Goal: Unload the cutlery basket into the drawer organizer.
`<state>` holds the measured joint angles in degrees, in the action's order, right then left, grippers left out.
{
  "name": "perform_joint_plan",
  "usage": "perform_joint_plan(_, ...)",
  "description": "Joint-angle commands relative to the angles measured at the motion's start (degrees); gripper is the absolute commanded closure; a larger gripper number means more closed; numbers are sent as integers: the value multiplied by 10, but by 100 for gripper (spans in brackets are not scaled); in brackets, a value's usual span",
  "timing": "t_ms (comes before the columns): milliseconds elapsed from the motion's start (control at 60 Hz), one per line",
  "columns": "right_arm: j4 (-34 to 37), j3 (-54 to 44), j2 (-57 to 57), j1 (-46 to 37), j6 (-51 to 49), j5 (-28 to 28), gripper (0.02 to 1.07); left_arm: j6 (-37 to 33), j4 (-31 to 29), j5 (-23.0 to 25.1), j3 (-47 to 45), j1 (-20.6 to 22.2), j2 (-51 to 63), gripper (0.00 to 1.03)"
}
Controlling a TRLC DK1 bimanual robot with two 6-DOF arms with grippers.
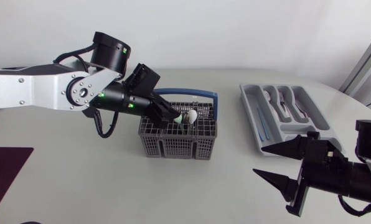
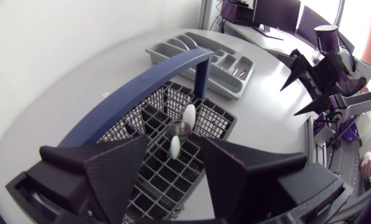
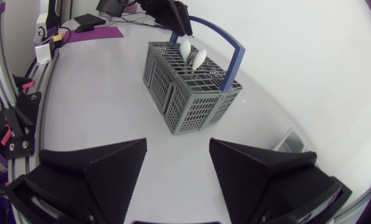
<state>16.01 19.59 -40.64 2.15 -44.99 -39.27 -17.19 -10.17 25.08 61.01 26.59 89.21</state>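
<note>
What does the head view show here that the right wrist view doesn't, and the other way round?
Only the head view: the drawer organizer with its compartments, cutlery already in them, and the left forearm. The right wrist view catches just a corner of the organizer.

Only the right wrist view: the basket's end wall below one handle post.

Both: the cutlery basket with its blue handle, two white-handled pieces standing in it, the open left gripper at those pieces, and the open right gripper apart from the basket.
</note>
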Motion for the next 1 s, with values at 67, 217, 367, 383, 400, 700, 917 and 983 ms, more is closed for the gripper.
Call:
perform_joint_plan(67, -14, -15, -10, 2, 1, -1, 34, -15, 25, 5, -17, -10, 10, 30)
perform_joint_plan(217, -18, -18, -13, 2, 1, -1, 34, -20, 38, 5, -32, -11, 9, 30)
perform_joint_plan(367, -19, -21, -13, 3, 1, -1, 34, -28, 44, 5, -49, -12, 9, 30)
perform_joint_plan(383, -20, -21, -13, 3, 1, -1, 34, -28, 45, 5, -49, -12, 9, 30)
perform_joint_plan(400, -20, -21, -13, 3, 1, -1, 34, -28, 45, 5, -50, -13, 9, 30)
perform_joint_plan(700, -24, -22, -15, 3, 4, -1, 34, -28, 67, 5, -66, -14, 14, 30)
perform_joint_plan(917, -24, -26, -14, 3, 4, -1, 34, -28, 97, 5, -86, -7, 16, 30)
perform_joint_plan(983, -25, -27, -14, 3, 4, -1, 34, -28, 107, 4, -92, -6, 16, 30)
